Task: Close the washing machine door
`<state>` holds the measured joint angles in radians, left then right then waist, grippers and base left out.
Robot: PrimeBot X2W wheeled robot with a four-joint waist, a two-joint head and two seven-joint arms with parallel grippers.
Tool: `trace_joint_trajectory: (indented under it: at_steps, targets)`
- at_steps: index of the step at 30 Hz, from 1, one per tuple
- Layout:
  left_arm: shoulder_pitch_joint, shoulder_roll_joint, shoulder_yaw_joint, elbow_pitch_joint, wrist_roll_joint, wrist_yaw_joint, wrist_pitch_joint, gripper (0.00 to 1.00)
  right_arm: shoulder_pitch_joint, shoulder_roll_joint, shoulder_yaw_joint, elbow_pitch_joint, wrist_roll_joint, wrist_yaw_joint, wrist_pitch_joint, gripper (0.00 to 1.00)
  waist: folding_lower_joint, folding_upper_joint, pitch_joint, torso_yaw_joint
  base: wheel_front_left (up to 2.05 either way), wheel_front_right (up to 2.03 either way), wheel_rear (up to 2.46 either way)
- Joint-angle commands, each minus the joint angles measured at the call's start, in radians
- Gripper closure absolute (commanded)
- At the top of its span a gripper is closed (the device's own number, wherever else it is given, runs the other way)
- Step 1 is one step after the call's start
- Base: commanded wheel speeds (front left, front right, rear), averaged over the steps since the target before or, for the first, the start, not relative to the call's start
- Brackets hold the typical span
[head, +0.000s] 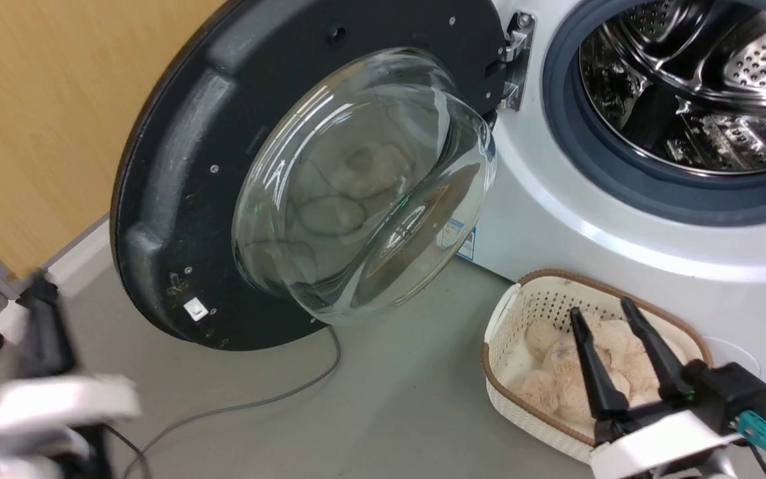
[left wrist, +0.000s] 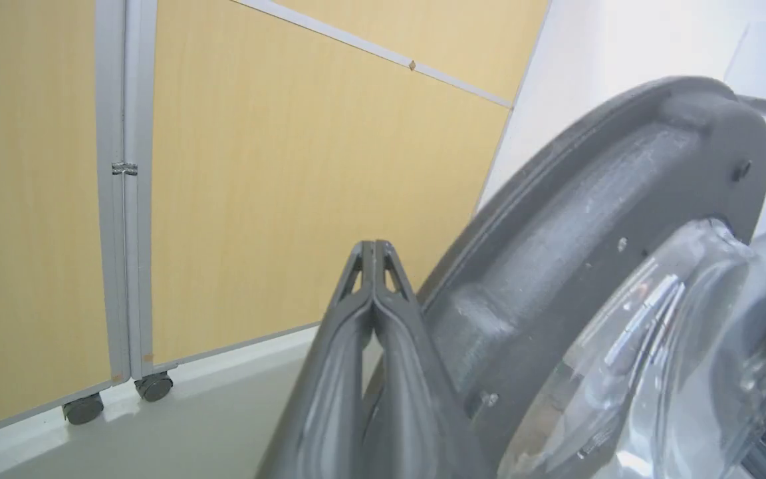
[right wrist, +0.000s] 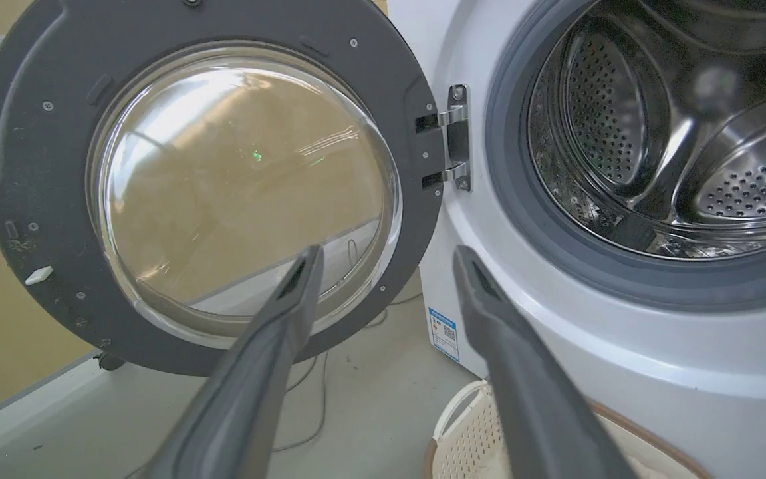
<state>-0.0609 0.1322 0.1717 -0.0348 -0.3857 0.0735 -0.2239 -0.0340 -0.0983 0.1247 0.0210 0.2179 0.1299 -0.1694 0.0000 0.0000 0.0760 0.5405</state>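
The washing machine door (head: 177, 166) hangs wide open, a black disc whose domed glass window (head: 356, 193) faces me; its metal hinge (right wrist: 456, 136) sits at the right rim. The white washing machine (head: 556, 206) shows its steel drum (right wrist: 655, 133) inside a grey gasket. My left gripper (left wrist: 373, 247) is shut on nothing, just left of the door's (left wrist: 589, 219) outer edge, apart from it. That arm (head: 44, 399) is a blur at the lower left of the head view. My right gripper (head: 601, 309) stands open and empty over the basket; its wrist view looks between its tips (right wrist: 388, 256) toward the hinge.
A white woven basket (head: 499, 326) holding a plush toy (head: 556, 379) sits on the floor against the machine. A grey cable (head: 256, 402) trails across the floor under the door. A wood-panel partition on castors (left wrist: 153, 386) stands behind the door.
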Motion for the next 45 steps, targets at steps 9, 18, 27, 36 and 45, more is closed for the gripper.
trace_joint_trajectory:
  at_steps: [9,18,27,36,45]
  targets:
    - [-0.303,0.083,0.218,0.24,-0.444,-0.086,0.236,1.0,0.045,-0.006,-0.035,-0.073,-0.02,0.001,0.032,0.0,0.0,0.0,0.042,-0.023,0.0,0.0,0.0]
    - [-0.434,0.088,0.283,0.45,-0.756,-0.057,0.575,1.0,0.027,-0.023,-0.036,-0.108,-0.016,0.001,0.054,0.0,0.0,0.0,0.064,-0.052,0.0,0.0,0.0]
    - [-0.396,0.091,0.252,0.472,-0.883,-0.101,0.83,1.0,0.027,-0.017,-0.034,-0.105,-0.014,0.001,0.051,0.0,0.0,0.0,0.06,-0.066,0.0,0.0,0.0]
    - [-0.244,0.064,0.152,0.304,-0.919,-0.127,1.04,1.0,0.039,0.0,-0.058,-0.076,-0.011,0.001,0.022,0.0,0.0,0.0,0.005,-0.094,0.0,0.0,0.0]
    - [-0.096,-0.024,0.067,0.099,-0.969,-0.06,1.162,1.0,0.057,0.019,-0.079,-0.054,-0.009,0.001,0.001,0.0,0.0,0.0,-0.037,-0.165,0.0,0.0,0.0]
